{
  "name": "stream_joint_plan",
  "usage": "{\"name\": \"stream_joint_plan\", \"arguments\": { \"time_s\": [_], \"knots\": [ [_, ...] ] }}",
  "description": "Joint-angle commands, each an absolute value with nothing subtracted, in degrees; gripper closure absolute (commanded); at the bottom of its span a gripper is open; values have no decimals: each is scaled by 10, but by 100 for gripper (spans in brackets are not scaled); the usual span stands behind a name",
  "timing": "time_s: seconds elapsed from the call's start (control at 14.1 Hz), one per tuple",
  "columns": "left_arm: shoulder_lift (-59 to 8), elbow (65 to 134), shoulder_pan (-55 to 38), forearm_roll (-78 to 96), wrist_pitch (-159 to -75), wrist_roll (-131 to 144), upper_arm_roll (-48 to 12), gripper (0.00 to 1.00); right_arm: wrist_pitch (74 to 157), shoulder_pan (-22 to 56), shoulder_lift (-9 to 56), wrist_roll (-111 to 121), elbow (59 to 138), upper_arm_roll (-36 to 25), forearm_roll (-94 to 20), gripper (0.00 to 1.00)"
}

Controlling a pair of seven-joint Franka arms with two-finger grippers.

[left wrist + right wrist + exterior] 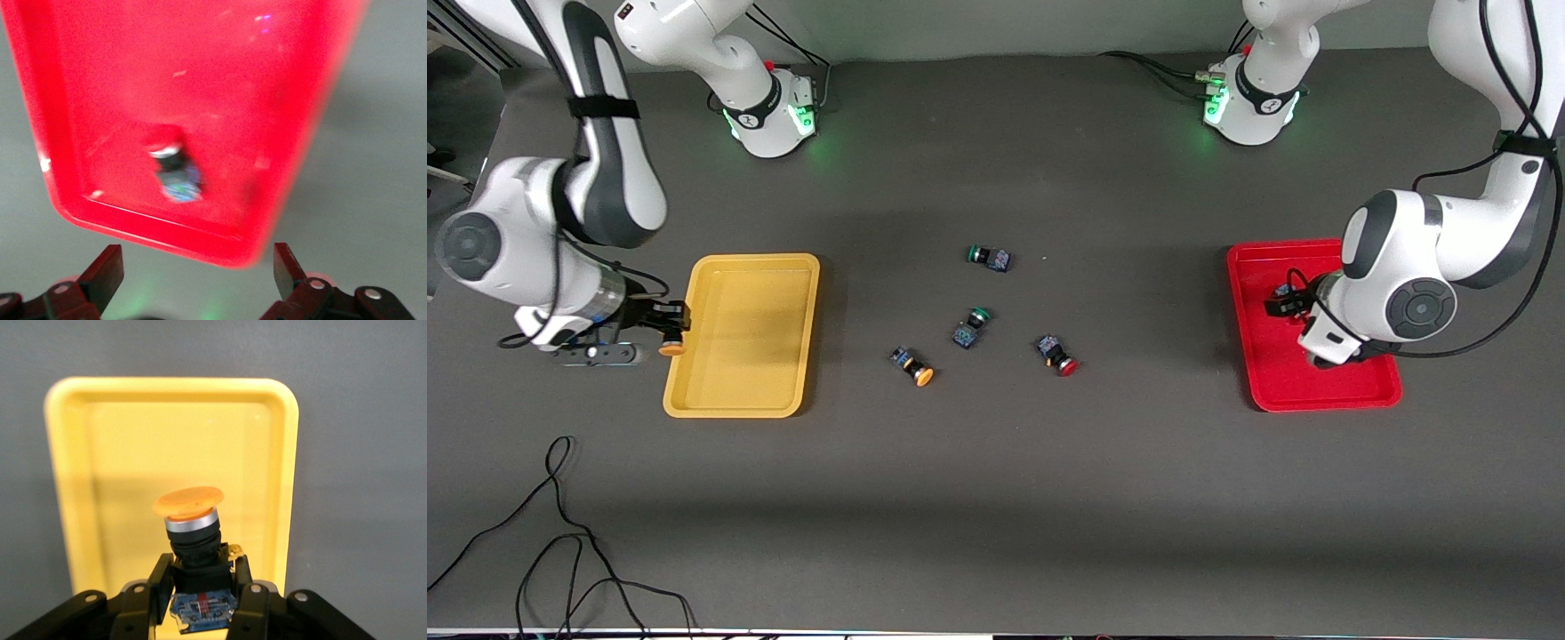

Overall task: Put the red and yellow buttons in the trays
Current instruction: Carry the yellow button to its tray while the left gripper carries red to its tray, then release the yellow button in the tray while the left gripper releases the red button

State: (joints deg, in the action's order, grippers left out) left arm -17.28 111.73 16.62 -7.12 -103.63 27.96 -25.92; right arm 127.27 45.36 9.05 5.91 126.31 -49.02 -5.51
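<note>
My right gripper (665, 331) (200, 568) is shut on the dark body of a yellow button (671, 348) (190, 513). It holds the button with the cap toward the yellow tray (738, 373) (120, 453), over that tray's rim at the right arm's end. My left gripper (198, 273) hangs open and empty above the red tray (1280, 382) (80, 100), mostly hidden under its arm in the front view. A red button (175, 175) lies in that tray. On the table between the trays lie another yellow button (913, 366) and another red button (1056, 354).
Two green-capped buttons (988, 257) (971, 326) lie mid-table, farther from the front camera than the loose yellow and red ones. Black cables (560, 551) trail across the table's near corner at the right arm's end.
</note>
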Motion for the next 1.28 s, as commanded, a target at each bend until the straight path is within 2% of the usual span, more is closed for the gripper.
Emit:
{"name": "stream_joint_plan", "arguments": {
  "time_s": [0.0,0.14,0.28,0.5,0.64,0.71,0.78,0.85,1.07,1.21],
  "knots": [
    [-212,982,74,7,-982,390,-262,0,1357,458,121,79,1316,-493,-66,81],
    [-298,856,-7,21,-978,544,-262,0,1397,456,151,108,1341,-493,-103,81],
    [-367,790,-73,18,-992,654,-261,0,1403,456,201,182,1339,-494,-193,81],
    [-423,766,-131,-37,-1088,703,-251,0,1412,458,263,291,1333,-490,-319,81],
    [-448,769,-141,-72,-1130,707,-250,1,1410,458,267,296,1327,-490,-328,79],
    [-460,772,-141,-76,-1143,707,-250,1,1409,458,267,295,1325,-490,-328,63],
    [-469,778,-142,-92,-1157,707,-250,1,1407,458,268,289,1320,-489,-328,10],
    [-471,797,-142,-111,-1174,708,-250,1,1405,458,267,287,1314,-490,-328,0],
    [-479,836,-146,-115,-1236,735,-250,4,1359,465,254,275,1291,-498,-326,0],
    [-487,836,-154,-115,-1246,752,-250,13,1283,470,247,271,1251,-530,-303,0]
  ]
}}
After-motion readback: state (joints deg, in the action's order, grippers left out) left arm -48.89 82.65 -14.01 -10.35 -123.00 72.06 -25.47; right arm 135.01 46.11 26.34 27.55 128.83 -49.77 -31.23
